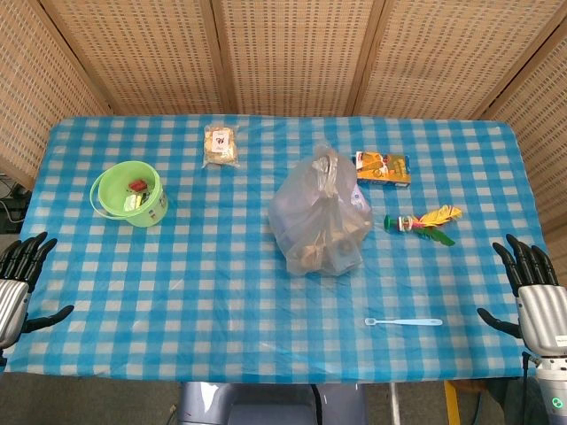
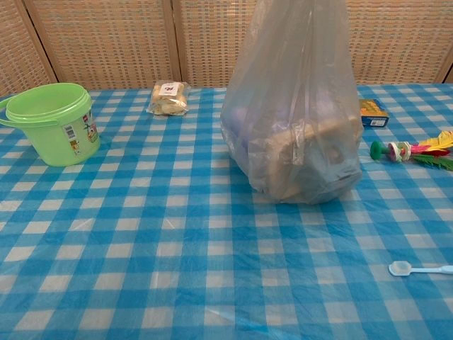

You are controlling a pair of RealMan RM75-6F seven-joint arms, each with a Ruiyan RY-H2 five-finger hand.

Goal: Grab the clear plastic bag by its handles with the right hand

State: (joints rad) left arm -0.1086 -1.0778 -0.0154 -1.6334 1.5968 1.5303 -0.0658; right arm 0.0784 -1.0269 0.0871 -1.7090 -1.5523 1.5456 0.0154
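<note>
So the right hand [image 1: 536, 297] is parked at the near right edge of the table, fingers spread and pointing up, holding nothing. The left hand [image 1: 19, 282] mirrors it at the near left edge, also empty and splayed. Neither one shows up in the chest view.

Using the bag as the landmark: the clear plastic bag [image 1: 321, 215] sits around the middle of the blue checked tablecloth [image 1: 221, 301], well apart from the right hand, up and to the left of it from the robot's side. It stands upright, and the handles [image 1: 326, 164] are bunched up at the top. In the chest view the top of the bag runs out of frame, so you can't see the loops there.

My guess on handling: thin, floppy film that will crumple and slide between the fingers. There's a boxy tan thing and some other items in the bottom, so it probably has a bit of weight and will swing once lifted. I'd hook the fingers through or around the bunched handles rather than grab the body.

Around the bag: a light blue toothbrush [image 1: 403, 321] nearer the robot and to the right, a feather shuttlecock toy [image 1: 425, 221] just to the right, an orange box [image 1: 383, 167] behind that, a wrapped snack packet [image 1: 220, 146] back left, and a green bucket [image 1: 131, 195] far left.
</note>
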